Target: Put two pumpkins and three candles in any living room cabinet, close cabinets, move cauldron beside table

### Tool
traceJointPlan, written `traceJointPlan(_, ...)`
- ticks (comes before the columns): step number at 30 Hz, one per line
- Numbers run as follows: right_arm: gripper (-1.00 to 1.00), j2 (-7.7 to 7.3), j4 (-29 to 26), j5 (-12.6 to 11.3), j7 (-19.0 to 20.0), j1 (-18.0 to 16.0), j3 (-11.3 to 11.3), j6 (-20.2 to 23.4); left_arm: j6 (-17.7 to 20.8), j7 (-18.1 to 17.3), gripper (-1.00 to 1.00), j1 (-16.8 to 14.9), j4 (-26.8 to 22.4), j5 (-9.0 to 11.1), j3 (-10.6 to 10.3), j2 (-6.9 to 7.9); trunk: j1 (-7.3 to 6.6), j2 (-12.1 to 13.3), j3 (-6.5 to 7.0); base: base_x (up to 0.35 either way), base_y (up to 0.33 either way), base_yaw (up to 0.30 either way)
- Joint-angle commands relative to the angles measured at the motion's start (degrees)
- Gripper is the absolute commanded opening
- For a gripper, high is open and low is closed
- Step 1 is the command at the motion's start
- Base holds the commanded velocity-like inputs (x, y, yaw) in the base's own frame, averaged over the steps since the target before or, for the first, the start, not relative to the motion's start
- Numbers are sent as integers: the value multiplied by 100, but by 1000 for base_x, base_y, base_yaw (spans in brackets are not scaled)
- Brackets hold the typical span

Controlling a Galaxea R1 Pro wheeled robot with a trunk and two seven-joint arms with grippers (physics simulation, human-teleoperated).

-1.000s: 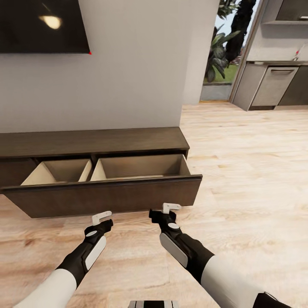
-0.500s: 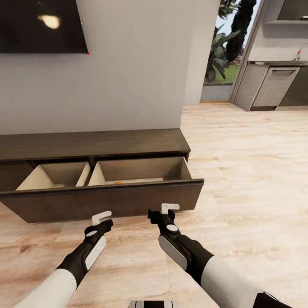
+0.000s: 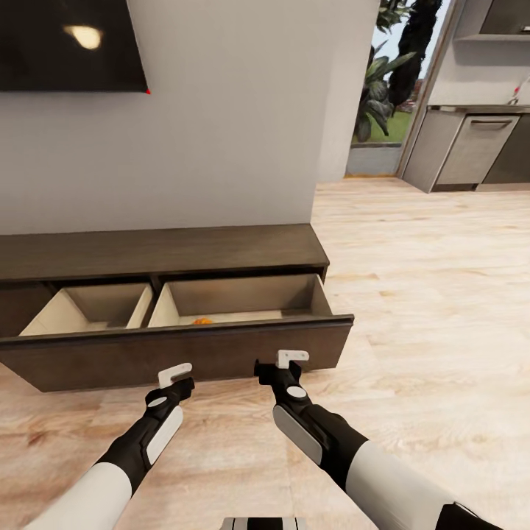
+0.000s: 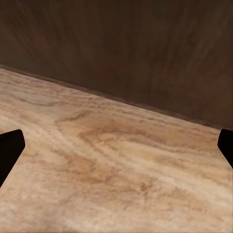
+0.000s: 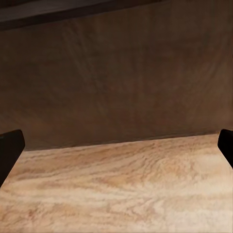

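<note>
While both the left gripper (image 3: pixel 175 375) and right gripper (image 3: pixel 293 358) gape empty, the dark-grained cabinet's (image 3: pixel 169 250) pale drawer holds a pumpkin (image 3: pixel 202 321).

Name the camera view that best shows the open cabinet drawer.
The head view: the cabinet's whole open drawer shows, pale inside, something small and orange within. Both wrist views show just its dark front panel above the floor.
</note>
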Motion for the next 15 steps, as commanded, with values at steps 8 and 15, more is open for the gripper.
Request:
traceJointPlan(8,100,-4,-9,-6,-43,-6,26,27,24,50,100,-6,-12,44,-39,13,7,-6,-71,1,0,0)
traceJointPlan(15,100,-6,-9,-6,-35,-6,27,27,24,51,100,-6,-12,44,-40,13,25,-16,-227,0,0,0)
